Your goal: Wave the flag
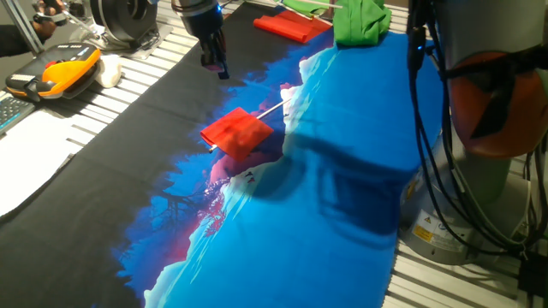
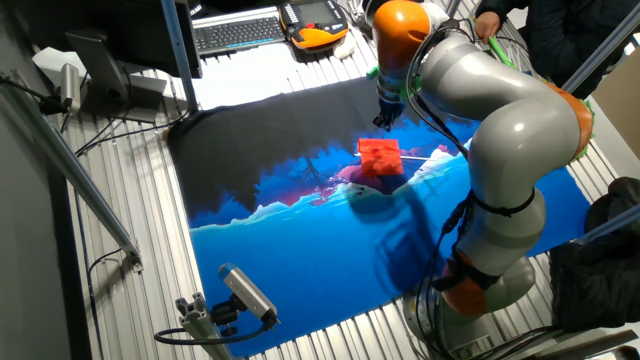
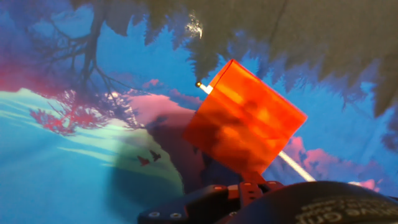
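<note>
The red flag (image 1: 240, 133) lies flat on the printed cloth, at the line between its black and blue parts. Its thin white stick (image 1: 276, 109) points toward the back right. The flag also shows in the other fixed view (image 2: 380, 157) and fills the middle of the hand view (image 3: 245, 121), with the stick (image 3: 292, 163) running under it. My gripper (image 1: 216, 67) hangs above the black part of the cloth, behind and to the left of the flag, not touching it. Its fingers look slightly apart and empty. It also shows in the other fixed view (image 2: 383, 120).
A bright green cloth (image 1: 360, 21) and a flat red thing (image 1: 291, 27) lie at the back edge. An orange teach pendant (image 1: 60, 68) and a keyboard (image 2: 240, 33) sit beside the cloth. The arm's base and cables (image 1: 488, 111) stand at the right. A person (image 2: 560, 30) stands behind.
</note>
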You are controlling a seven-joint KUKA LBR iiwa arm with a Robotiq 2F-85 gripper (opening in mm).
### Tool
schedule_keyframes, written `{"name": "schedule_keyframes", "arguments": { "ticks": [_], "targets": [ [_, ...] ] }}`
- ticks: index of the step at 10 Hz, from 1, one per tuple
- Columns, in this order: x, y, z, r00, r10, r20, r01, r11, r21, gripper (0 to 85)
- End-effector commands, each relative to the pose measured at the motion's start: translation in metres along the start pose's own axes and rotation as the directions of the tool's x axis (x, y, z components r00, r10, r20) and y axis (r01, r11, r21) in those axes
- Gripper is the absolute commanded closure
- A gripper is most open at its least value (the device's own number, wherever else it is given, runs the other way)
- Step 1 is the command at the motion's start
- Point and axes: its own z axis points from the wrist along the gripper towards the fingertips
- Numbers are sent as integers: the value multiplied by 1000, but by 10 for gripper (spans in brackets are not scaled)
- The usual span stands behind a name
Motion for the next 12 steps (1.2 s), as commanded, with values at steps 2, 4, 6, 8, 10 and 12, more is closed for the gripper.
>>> {"name": "schedule_keyframes", "arguments": {
  "ticks": [2, 4, 6, 8, 10, 12],
  "targets": [
    [0, 0, 0, 1000, -2, 3, 2, 1000, -22, 850],
    [0, 0, 0, 1000, -13, 2, 13, 1000, 1, 850],
    [0, 0, 0, 1000, -22, 7, 22, 999, -24, 850],
    [0, 0, 0, 1000, -22, -1, 22, 1000, -12, 850],
    [0, 0, 0, 1000, -24, -18, 24, 1000, -1, 850],
    [4, -6, 6, 1000, -16, 3, 16, 1000, -26, 850]
  ]
}}
